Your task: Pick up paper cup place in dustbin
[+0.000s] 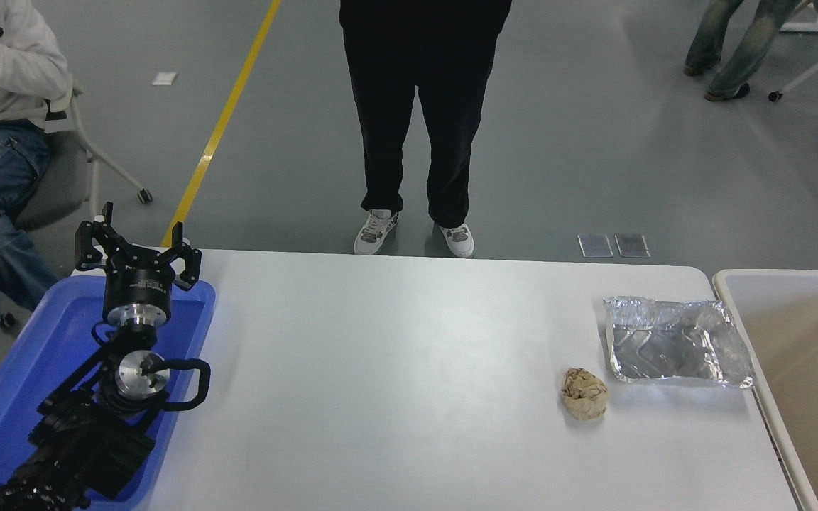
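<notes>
Paper cup and right arm out of view; left end effector parked open.

The large beige plastic dustbin (pixel 725 284) shows only a bare corner, so the cup may lie inside unseen or have missed. The blue plastic tray (pixel 199 312) under the left end effector (pixel 136 248) and the crinkled silver foil tray (pixel 675 342) look empty.

Large beige plastic rectangular dustbin (pixel 799 341) with a rounded pale rim, standing upright and open-topped at the right end of the white table (pixel 395 369), just beside its edge. Only the far-left portion shows; the rest runs past the picture's right and bottom edges. The visible interior is plain beige, lighter along the far wall. It lies far to the right of the left arm's jaws. The paper cup is not visible.
</notes>
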{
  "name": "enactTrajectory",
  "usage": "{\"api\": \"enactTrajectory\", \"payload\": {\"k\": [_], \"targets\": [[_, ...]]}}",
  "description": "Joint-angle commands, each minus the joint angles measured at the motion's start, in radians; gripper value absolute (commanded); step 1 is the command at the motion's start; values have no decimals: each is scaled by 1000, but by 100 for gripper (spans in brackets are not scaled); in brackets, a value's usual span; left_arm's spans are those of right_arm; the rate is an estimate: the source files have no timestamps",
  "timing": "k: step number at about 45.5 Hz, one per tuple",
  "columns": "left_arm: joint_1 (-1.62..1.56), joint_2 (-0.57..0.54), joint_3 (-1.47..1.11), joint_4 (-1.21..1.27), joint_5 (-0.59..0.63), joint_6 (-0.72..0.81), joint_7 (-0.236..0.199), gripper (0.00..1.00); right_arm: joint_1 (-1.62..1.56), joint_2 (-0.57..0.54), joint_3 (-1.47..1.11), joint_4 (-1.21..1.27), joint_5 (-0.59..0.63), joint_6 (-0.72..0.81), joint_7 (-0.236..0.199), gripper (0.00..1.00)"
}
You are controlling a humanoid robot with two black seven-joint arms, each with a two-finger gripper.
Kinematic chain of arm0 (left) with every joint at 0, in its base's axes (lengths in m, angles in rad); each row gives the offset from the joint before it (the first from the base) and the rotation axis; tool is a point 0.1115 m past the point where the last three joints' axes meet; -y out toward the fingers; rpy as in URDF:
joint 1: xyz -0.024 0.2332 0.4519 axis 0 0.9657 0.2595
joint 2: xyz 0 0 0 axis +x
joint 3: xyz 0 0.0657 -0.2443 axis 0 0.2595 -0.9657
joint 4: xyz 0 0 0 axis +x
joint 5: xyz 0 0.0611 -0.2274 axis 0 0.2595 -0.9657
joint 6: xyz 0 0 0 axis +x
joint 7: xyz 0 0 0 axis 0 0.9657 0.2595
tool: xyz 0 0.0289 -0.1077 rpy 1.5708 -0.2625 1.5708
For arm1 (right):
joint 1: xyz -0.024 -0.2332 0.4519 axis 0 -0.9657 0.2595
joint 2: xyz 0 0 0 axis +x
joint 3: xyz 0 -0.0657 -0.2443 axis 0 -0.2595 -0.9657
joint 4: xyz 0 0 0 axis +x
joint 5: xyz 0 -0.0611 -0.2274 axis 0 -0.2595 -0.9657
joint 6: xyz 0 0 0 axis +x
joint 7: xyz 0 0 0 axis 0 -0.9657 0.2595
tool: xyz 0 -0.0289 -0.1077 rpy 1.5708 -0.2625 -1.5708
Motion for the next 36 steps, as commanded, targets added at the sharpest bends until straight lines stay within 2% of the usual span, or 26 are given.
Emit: {"api": "enactTrajectory", "payload": {"k": [1, 8, 18, 36], "targets": [[0, 0, 0, 0, 0, 0, 0, 99, -265, 171, 244, -245, 22, -3, -50, 0], [0, 0, 0, 0, 0, 0, 0, 99, -367, 219, 319, -253, 24, -12, -64, 0], [0, 0, 0, 0, 0, 0, 0, 99, -478, 223, 344, -247, 24, 3, -62, 0], [0, 0, 0, 0, 0, 0, 0, 99, -558, 302, 353, -247, 25, -3, -59, 0]]}}
